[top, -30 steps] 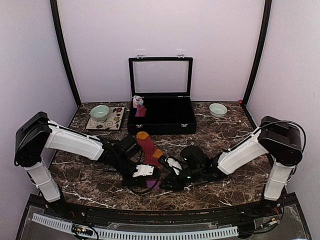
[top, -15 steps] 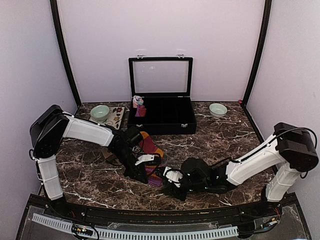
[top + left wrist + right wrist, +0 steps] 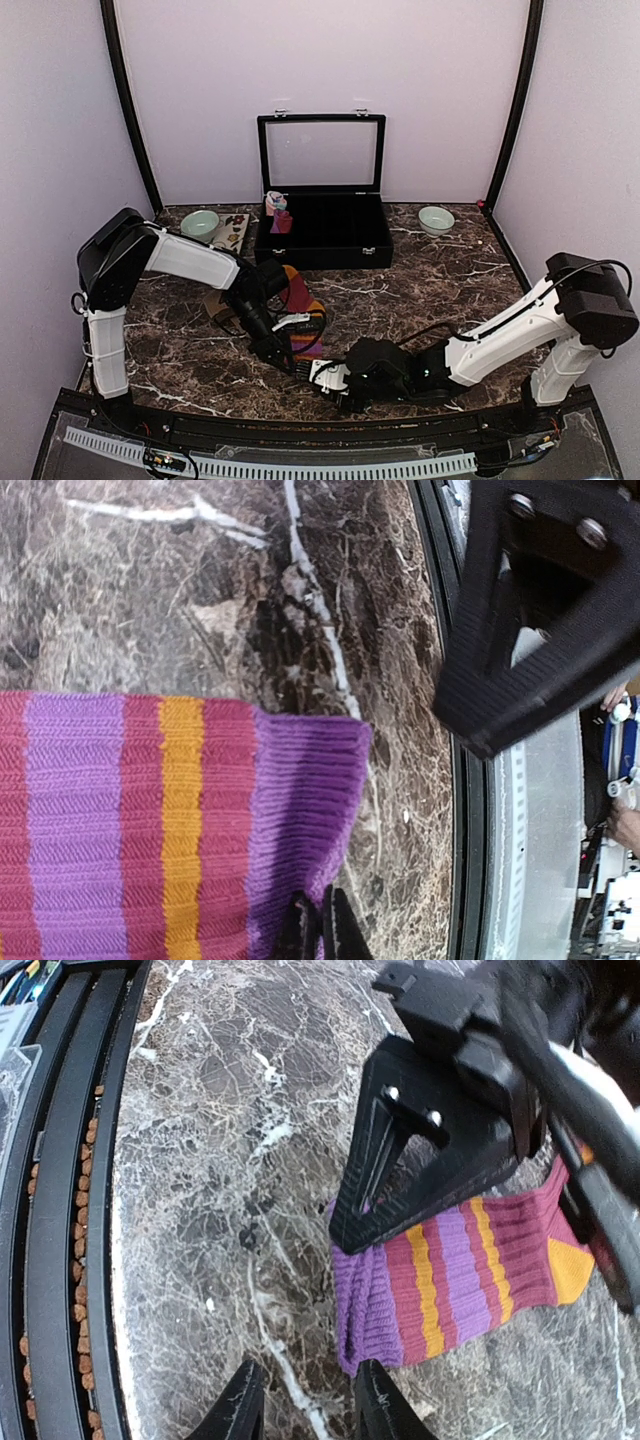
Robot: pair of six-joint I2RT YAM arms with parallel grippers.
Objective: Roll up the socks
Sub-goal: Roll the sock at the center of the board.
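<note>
The red-maroon sock (image 3: 299,295) lies flat on the marble, orange toe toward the black box, striped cuff (image 3: 306,346) toward the front edge. My left gripper (image 3: 288,350) is shut on the purple cuff edge; in the left wrist view its fingertips (image 3: 322,935) pinch the cuff (image 3: 300,800). My right gripper (image 3: 326,378) is open and empty, just in front of the cuff; in the right wrist view (image 3: 305,1410) the cuff's purple end (image 3: 365,1320) lies beside its right finger (image 3: 378,1405). A tan patch (image 3: 213,301), probably the tan-brown sock, shows under the left arm.
An open black box (image 3: 322,245) stands at the back, with a pink and light-blue bundle (image 3: 276,205) in its left corner. A green bowl (image 3: 200,224) sits on a patterned tile, and a small bowl (image 3: 435,219) at back right. The table's front rail (image 3: 60,1210) is close to both grippers.
The left gripper has stayed in place with the cuff in it. The right gripper has slid left and nearer along the front, ending just in front of the cuff.
</note>
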